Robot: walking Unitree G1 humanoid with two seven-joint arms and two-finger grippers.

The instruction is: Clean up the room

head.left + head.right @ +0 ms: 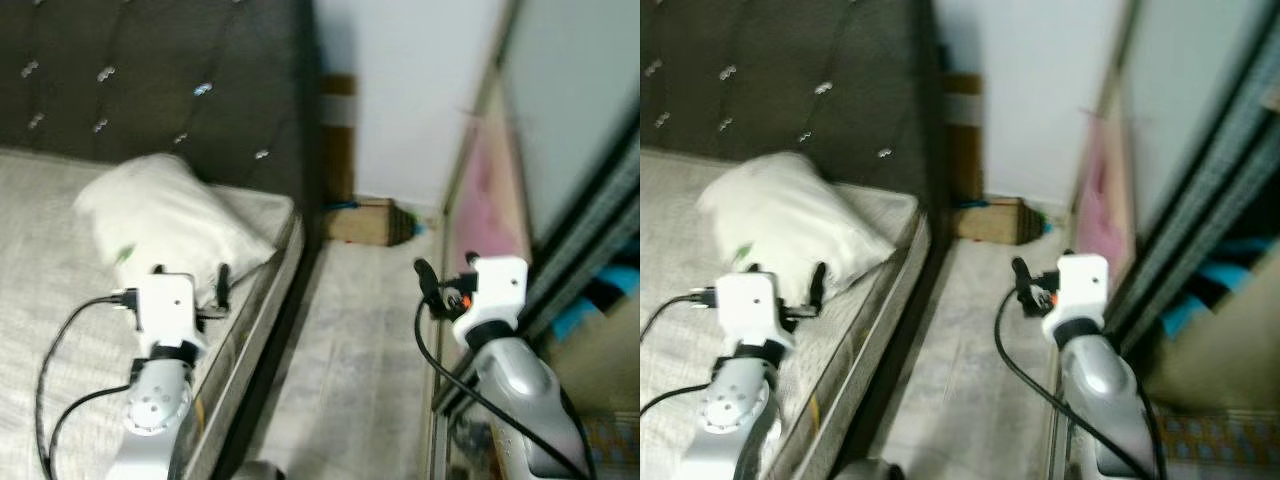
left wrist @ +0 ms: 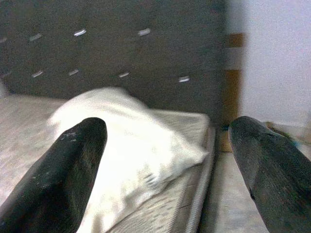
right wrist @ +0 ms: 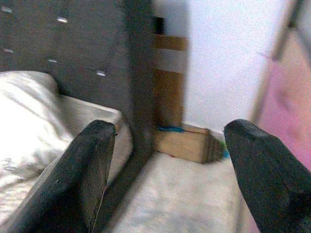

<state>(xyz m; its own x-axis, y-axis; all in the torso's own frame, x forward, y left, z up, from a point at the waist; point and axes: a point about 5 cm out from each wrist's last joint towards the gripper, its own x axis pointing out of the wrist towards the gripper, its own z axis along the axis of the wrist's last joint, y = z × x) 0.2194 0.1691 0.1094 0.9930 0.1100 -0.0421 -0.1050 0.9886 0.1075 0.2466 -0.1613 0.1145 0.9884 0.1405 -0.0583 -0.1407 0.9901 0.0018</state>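
Observation:
A white pillow (image 1: 165,215) lies rumpled on the grey bed (image 1: 40,300), up against the dark tufted headboard (image 1: 150,70). My left gripper (image 2: 167,160) hovers over the bed's right edge, just short of the pillow, and is open with nothing between its fingers. My right gripper (image 3: 170,165) is held over the narrow floor aisle (image 1: 350,350) beside the bed. It is open and empty too, and points toward a brown cardboard box (image 3: 182,141) at the wall.
The aisle between bed and wardrobe is narrow and ends at the white wall. A sliding wardrobe door (image 1: 570,120) with a pink panel (image 1: 485,200) runs along the right. Something blue (image 1: 590,310) lies behind the door frame. The pictures are blurred.

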